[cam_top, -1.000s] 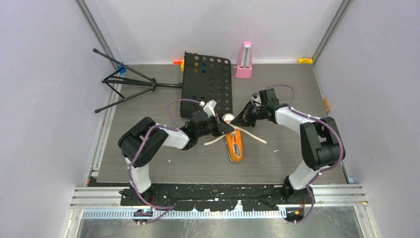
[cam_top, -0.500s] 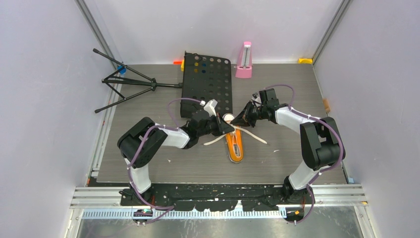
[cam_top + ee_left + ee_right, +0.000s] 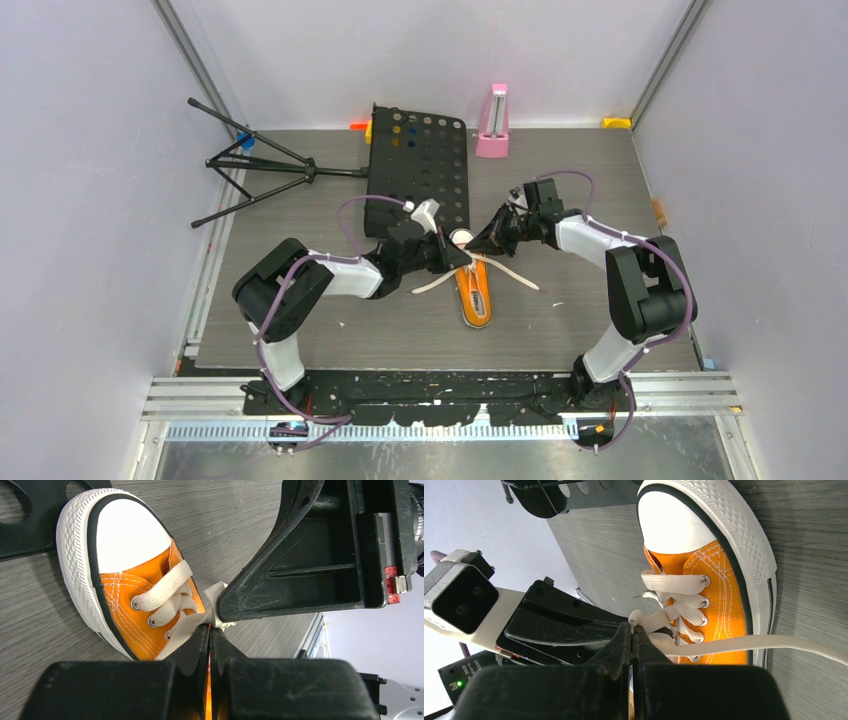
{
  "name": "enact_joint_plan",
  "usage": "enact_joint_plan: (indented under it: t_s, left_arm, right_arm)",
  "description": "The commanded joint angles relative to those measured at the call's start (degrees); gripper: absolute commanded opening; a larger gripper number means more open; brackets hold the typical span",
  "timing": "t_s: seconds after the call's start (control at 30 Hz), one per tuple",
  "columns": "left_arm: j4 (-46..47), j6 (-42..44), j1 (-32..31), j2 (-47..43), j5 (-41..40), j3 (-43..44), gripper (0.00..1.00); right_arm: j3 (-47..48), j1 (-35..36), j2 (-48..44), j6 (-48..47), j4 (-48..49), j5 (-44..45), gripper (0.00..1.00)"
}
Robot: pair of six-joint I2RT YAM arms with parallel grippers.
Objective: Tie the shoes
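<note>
Lace pinch over orange sneaker (image 3: 135, 597)
Both left claw (image 3: 210, 639) and right claw (image 3: 631, 634) clamp fully closed on white laces (image 3: 165, 586).

left arm elbow-bent, reaching toward frame centre | left gripper (image 3: 458, 260) clamped tight on flat white shoelace (image 3: 187, 621) | right arm reaching leftward to centre | right gripper (image 3: 482, 246) likewise pinching it, tips meeting

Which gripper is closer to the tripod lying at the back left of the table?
Left. The left gripper is right of the tripod, at the shoe; the right gripper is just beyond it, farther right.
</note>
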Motion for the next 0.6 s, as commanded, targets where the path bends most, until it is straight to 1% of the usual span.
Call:
enact_joint_plan:
  t_s: [0.0,0.2,0.47,0.57]
  left_arm:
    - [-2.0,1.13,0.5,0.55,-3.32,1.75,0.03]
    - [-5.38,2.61,0.5,-0.76,-5.98,1.69,0.02]
    - [-5.71,3.1,0.3,1.19,-4.43,3.42,0.0]
    - [-8.16,4.57,-0.27,1.55,-4.1,4.83,0.0]
  right_arm:
    - [1.86,-0.16,-0.13,0.65,1.95,-1.34,0.0]
    - [1.81,-0.07,-0.18,0.59,1.79,-0.97,0.0]
    - [2.03,-0.11,-0.65,0.09,1.23,-0.25,0.0]
    - [2.18,-0.03,-1.01,-0.41,1.11,-0.08,0.0]
